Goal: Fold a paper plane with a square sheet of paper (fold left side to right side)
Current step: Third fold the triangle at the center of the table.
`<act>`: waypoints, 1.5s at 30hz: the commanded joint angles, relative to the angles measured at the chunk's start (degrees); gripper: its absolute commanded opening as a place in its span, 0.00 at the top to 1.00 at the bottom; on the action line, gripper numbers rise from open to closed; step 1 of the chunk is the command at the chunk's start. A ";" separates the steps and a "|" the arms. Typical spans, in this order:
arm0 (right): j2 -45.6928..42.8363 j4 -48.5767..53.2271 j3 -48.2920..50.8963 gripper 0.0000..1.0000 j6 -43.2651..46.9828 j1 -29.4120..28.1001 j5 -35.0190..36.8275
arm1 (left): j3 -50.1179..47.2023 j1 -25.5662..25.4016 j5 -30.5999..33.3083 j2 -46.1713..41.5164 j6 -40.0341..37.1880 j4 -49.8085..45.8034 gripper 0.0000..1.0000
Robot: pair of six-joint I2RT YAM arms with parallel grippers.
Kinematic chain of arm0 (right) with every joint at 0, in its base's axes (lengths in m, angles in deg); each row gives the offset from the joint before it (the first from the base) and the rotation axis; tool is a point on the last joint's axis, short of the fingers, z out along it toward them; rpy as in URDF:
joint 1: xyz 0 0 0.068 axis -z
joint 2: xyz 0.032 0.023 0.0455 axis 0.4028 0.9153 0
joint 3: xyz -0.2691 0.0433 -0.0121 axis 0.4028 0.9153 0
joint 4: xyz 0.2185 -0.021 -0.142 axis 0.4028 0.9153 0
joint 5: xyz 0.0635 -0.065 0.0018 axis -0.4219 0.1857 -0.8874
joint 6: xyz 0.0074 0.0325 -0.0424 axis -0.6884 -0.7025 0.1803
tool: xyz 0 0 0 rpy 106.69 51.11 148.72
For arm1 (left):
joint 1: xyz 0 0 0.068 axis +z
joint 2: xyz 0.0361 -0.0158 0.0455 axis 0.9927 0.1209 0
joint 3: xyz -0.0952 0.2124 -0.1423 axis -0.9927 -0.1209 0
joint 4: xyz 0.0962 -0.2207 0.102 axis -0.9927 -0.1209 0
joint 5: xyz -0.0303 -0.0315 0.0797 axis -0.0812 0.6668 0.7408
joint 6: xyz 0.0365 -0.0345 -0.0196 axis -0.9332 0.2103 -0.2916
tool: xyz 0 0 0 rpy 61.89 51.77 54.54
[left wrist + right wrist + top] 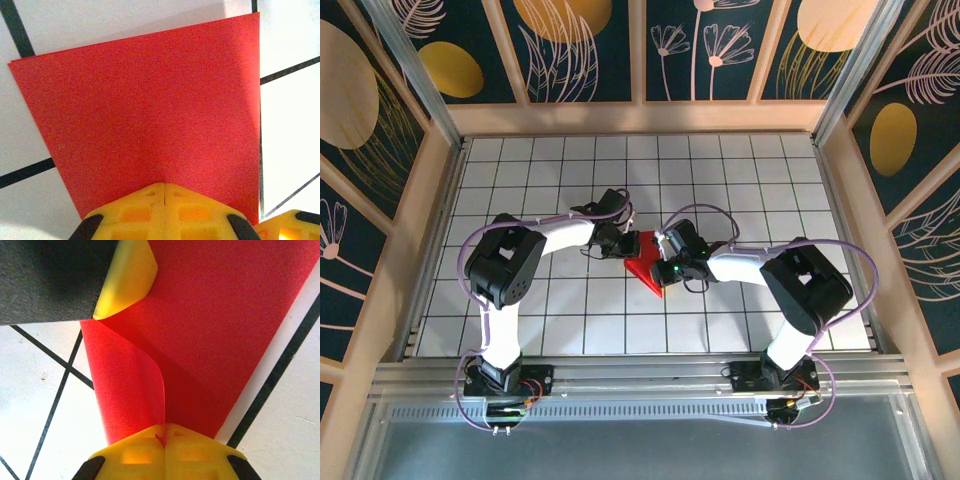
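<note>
— Pincers first: is the left pincer open?
— No, its two yellow fingers are pushed together with nothing between them. Their tips seem to press down on the red sheet of paper, near one edge of it
— And the right pincer?
— Closed too, but it looks like it pinches a thin bit of the sheet. A flap of the sheet curls up from that pinch, not flat yet
— Where is the sheet?
— On the white tiled table, with tiles all round the sheet and a pincer at each side of it
— Is the plane done?
— I think not. The sheet shows a point, so some folds look done. This flap must be pressed flat, and more folds are left before it is a slim dart
</note>
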 commanded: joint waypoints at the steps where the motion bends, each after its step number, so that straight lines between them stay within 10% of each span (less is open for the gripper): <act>1: -2.06 0.94 -0.02 1.00 -0.34 0.72 0.91 | -0.37 -0.48 3.08 2.34 -1.11 -3.69 0.98; 45: 0.30 1.87 -1.76 1.00 -0.02 1.05 1.31 | -0.41 -0.56 3.61 2.60 -1.15 -3.95 0.98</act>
